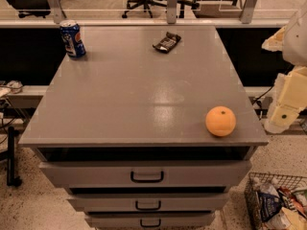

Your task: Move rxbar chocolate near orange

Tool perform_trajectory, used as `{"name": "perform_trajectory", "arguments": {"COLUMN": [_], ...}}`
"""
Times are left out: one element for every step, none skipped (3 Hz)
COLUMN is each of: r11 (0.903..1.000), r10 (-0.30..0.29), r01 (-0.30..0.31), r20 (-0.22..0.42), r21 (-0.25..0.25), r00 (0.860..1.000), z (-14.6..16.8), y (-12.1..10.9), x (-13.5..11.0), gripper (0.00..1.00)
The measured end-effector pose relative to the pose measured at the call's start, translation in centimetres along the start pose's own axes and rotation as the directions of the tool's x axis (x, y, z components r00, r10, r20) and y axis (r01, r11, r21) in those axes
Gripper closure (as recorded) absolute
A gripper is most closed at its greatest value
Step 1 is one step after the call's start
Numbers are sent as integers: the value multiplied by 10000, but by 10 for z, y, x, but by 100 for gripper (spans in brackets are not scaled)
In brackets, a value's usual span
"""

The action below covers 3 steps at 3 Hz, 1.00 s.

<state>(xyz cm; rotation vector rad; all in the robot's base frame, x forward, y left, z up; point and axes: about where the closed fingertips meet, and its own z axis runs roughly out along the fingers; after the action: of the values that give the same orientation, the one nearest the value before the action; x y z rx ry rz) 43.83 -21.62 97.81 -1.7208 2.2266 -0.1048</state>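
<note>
The rxbar chocolate (166, 42), a flat bar in a black wrapper with pale lettering, lies at the far middle of the grey cabinet top (139, 95). The orange (220, 121) sits near the front right corner of that top. My arm hangs off the right side of the cabinet. Its gripper (278, 121) points down beside the right edge, just right of the orange and far from the bar. It holds nothing that I can see.
A blue soda can (72, 39) stands upright at the far left corner. The cabinet has three drawers with dark handles (147, 177). A wire basket of packets (278, 205) stands on the floor at the lower right. A railing and office chairs lie behind.
</note>
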Motion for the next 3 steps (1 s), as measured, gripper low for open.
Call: {"name": "perform_trajectory", "arguments": {"r11": [10000, 9999, 9987], "r10": [0, 88, 255], "r01": [0, -92, -301], "r20": [0, 294, 1084], "r21": [0, 136, 416], "r00": [10000, 9995, 9938], "z": [0, 8, 29], "y": [0, -15, -57], "x": [0, -4, -21], "gripper": [0, 0, 0]}}
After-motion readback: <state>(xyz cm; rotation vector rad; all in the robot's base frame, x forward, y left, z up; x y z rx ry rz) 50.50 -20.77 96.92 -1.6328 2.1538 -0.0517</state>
